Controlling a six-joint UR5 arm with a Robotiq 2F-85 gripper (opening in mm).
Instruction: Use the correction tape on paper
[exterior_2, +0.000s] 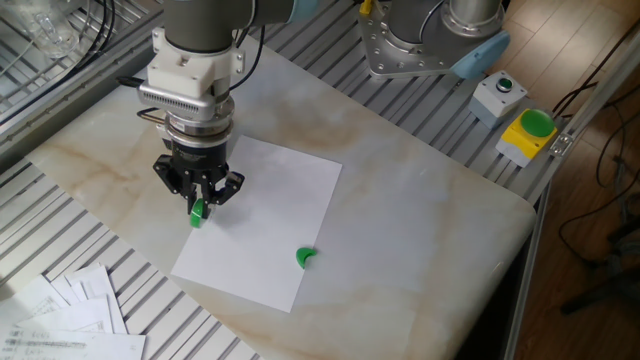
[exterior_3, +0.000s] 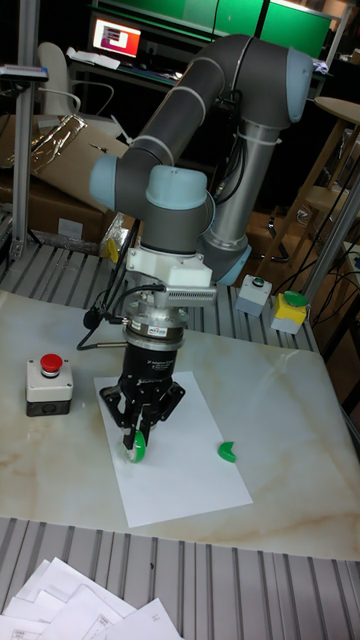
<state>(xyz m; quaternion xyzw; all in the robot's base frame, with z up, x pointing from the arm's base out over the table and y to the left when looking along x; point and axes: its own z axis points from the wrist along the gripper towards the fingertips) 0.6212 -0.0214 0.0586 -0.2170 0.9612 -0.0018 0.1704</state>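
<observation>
The gripper (exterior_2: 198, 203) points down at a slight tilt over the left part of the paper (exterior_2: 268, 225), its fingers pinched closed on the correction tape (exterior_2: 197, 211) — the green wheel pokes out just below the fingertips, and in the tall fixed view the correction tape (exterior_3: 139, 447) looks to be at or just touching the sheet, though contact itself is too fine to confirm. So this reads as the laying stroke, and the trick here is steady downward pressure with the tip kept flat on the paper (exterior_3: 190, 455) — too light and no tape comes off, too heavy and the loose sheet may drag across the marble table (exterior_2: 420, 200). A slow straight pull that stays well inside the sheet's edges looks wisest, since the tape sits near the left edge. The small green crescent (exterior_2: 305, 257) lies on the paper toward its lower right, well apart from the gripper, so a short stroke should miss it. The grey box with the red button (exterior_3: 48, 385) stands off the paper to its left, out of the way.
</observation>
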